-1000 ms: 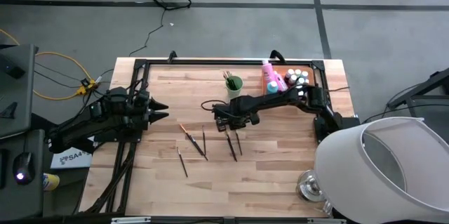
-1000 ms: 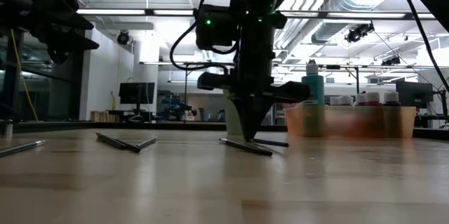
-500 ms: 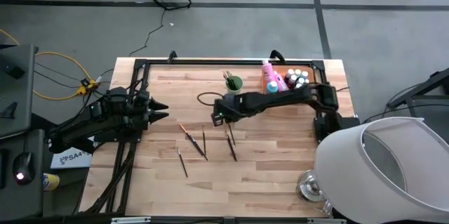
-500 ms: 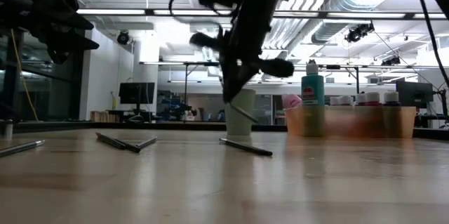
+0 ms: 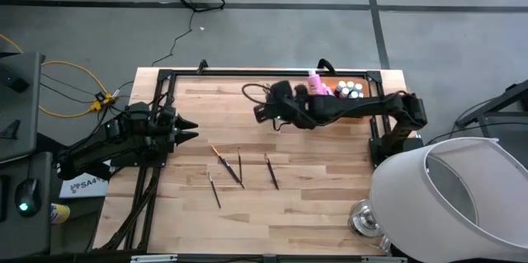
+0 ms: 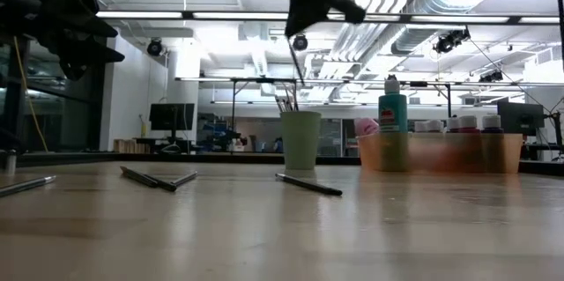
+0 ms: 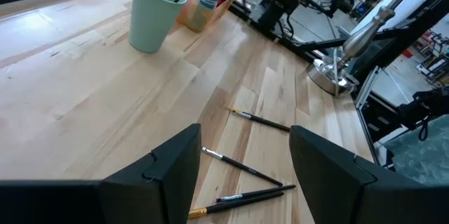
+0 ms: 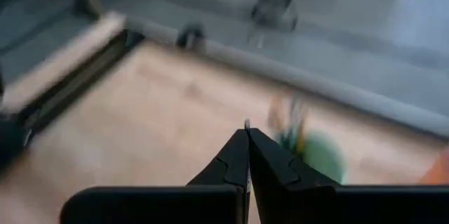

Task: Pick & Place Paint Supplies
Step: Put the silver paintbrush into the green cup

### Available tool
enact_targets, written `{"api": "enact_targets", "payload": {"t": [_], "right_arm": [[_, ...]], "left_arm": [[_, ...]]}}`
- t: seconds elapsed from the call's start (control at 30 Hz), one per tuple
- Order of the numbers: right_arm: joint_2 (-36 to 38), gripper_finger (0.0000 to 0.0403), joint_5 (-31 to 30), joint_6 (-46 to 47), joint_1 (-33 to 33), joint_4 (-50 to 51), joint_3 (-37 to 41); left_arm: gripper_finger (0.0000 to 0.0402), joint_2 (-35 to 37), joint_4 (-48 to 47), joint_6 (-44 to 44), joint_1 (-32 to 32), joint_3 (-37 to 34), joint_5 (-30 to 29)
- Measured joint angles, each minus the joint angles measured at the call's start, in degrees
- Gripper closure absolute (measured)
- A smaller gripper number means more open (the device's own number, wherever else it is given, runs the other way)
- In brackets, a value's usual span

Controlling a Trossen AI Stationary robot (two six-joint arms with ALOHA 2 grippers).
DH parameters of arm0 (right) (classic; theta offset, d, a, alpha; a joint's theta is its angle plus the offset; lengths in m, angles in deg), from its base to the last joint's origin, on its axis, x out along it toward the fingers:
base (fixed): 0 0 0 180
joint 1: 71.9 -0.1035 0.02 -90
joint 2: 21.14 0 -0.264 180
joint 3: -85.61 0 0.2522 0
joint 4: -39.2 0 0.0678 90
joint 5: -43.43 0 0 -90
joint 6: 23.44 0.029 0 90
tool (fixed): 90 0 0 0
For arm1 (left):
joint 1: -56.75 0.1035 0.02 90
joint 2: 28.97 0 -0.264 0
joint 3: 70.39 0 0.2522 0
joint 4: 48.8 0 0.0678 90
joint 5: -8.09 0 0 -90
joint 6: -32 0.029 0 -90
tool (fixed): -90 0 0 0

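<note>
My right gripper point(image 6: 296, 27) hangs high over the table's far middle, shut on a thin dark brush point(image 6: 298, 62). Right below the brush stands the light green cup point(image 6: 300, 140), with other brushes in it. Several loose brushes lie flat on the wood: point(image 5: 219, 157), point(image 5: 240, 164), point(image 5: 271, 172). At the far right, the orange tray point(image 6: 441, 152) holds a teal bottle point(image 6: 393, 109), a pink bottle point(image 5: 314, 82) and small pale-capped bottles point(image 5: 350, 90). My left gripper point(image 5: 191, 129) waits open at the table's left, touching nothing. My right gripper pinches the brush between its two shut fingertips; only a short stub point(image 8: 247, 123) pokes out past them in the wrist view. The fingers slant downward from the table's right. The brush's free length point(image 6: 300, 74) hangs below them, slightly tilted, lifted clear above the cup.
A black frame point(image 5: 247, 72) runs along the table's far edge and down its left side. A white lamp shade point(image 5: 450, 205) and its metal base point(image 5: 363, 218) crowd the near right corner. Bare wood point(image 5: 313, 205) spreads across the near half.
My right gripper has risen from the table with one brush, gone toward the far edge above the cup, and tipped from pointing down to slanting. The brush is lifted clear; its neighbour stays on the wood.
</note>
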Motion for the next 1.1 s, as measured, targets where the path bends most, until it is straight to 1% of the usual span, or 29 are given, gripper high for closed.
{"api": "enact_targets", "payload": {"t": [0.07,0.13,0.23,0.37,0.5,0.57,0.7,0.8,0.97,1.1], "right_arm": [[0.9,0.04,-5.3,-4.6,0.3,-3.3,0.0],[1.5,0.04,-9.1,-8.5,0.9,-5.2,0.0],[1.6,0.04,-11.5,-12.2,2.7,-7.3,0.0],[0.4,0.04,-10.6,-13.5,6.3,-9.7,0.8],[0.2,0.04,-9.9,-15.2,9.0,-16.3,5.6],[0.2,0.04,-9.0,-16.3,9.6,-20.7,8.7],[0.2,0.04,-4.2,-18.9,9.8,-28.6,13.6],[0.2,0.04,-4.2,-20.6,9.6,-32.7,17.0],[0.2,0.0395,-6.3,-20.9,9.3,-33.5,19.6],[0.2,0.0367,-3.5,-22.1,9.3,-33.0,20.3]], "left_arm": [[0.0187,0.0,0.0,0.0,0.0,0.0,0.0],[0.0187,0.0,0.0,0.0,0.0,0.0,0.0],[0.0187,0.0,0.0,0.0,0.0,0.0,0.0],[0.0187,0.0,0.0,0.0,0.0,0.0,0.0],[0.0187,0.0,0.0,0.0,0.0,0.0,0.0],[0.0187,0.0,0.0,0.0,0.0,0.0,0.0],[0.0187,0.0,0.0,0.0,0.0,0.0,0.0],[0.0187,0.0,0.0,0.0,0.0,0.0,0.0],[0.0187,0.0,0.0,0.0,0.0,0.0,0.0],[0.0187,0.0,0.0,0.0,0.0,0.0,0.0]]}}
